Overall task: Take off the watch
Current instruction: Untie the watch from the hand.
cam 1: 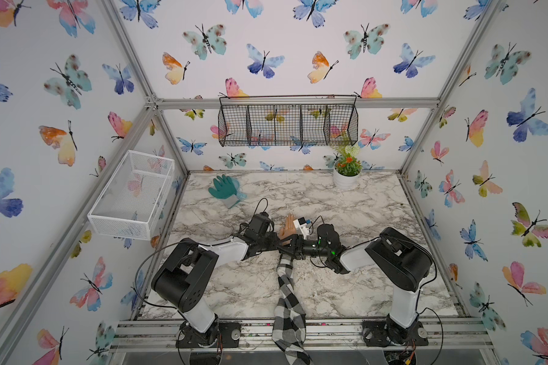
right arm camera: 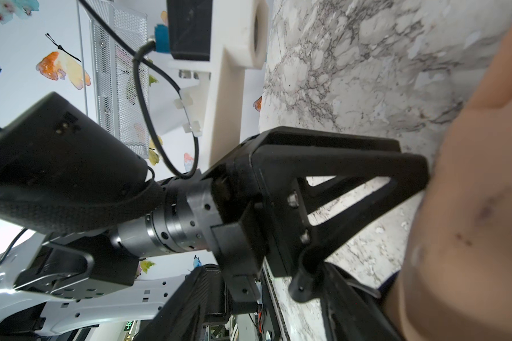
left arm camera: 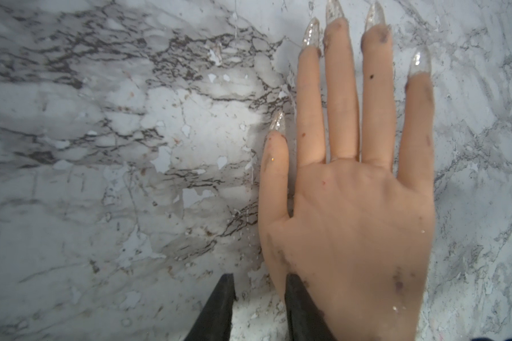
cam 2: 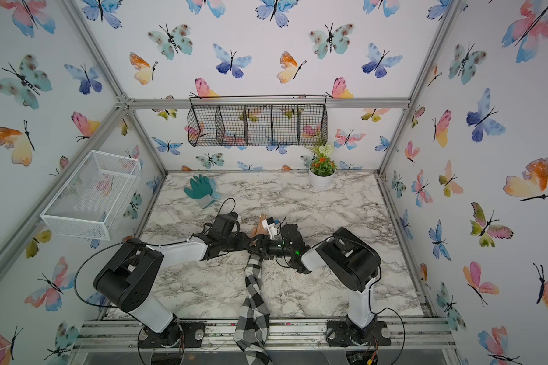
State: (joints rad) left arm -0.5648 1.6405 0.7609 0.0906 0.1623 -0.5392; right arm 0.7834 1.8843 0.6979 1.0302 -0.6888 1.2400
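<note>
In both top views, the white-and-grey marble-pattern tabletop (cam 1: pixel 361 221) carries a flesh-toned mannequin hand (cam 1: pixel 287 227) lying flat at centre, fingers pointing at the back wall. Its black-and-white plaid fabric sleeve (cam 1: pixel 288 303) trails to the front rail. The left gripper (cam 1: pixel 277 245) and right gripper (cam 1: pixel 293 249) come in from opposite sides and meet over the wrist, covering it. The small black watch can't be picked out there, as the wrist is hidden under the black fingers. A teal rubber work glove (cam 1: pixel 223 186) lies at the back left and a white pot of green and orange artificial flowers (cam 1: pixel 345 180) at the back right. A black wire basket (cam 1: pixel 288 123) hangs on the back wall, a white mesh basket (cam 1: pixel 133 192) on the left wall. Left wrist view: the mannequin hand (left arm camera: pixel 352 221) is palm up with long clear nails. The left gripper (left arm camera: pixel 259 295) has its two black fingers (left arm camera: pixel 216 310) a narrow gap apart at the thumb-side edge, bare marble between them and nothing clamped. No watch can be seen on the palm. Right wrist view: the left gripper's lattice finger (right arm camera: pixel 337 159) has its tip against the mannequin hand (right arm camera: pixel 470 206). The right gripper's own fingers (right arm camera: pixel 189 307) stand wide apart and grip nothing visible. The watch can't be identified here either.
</note>
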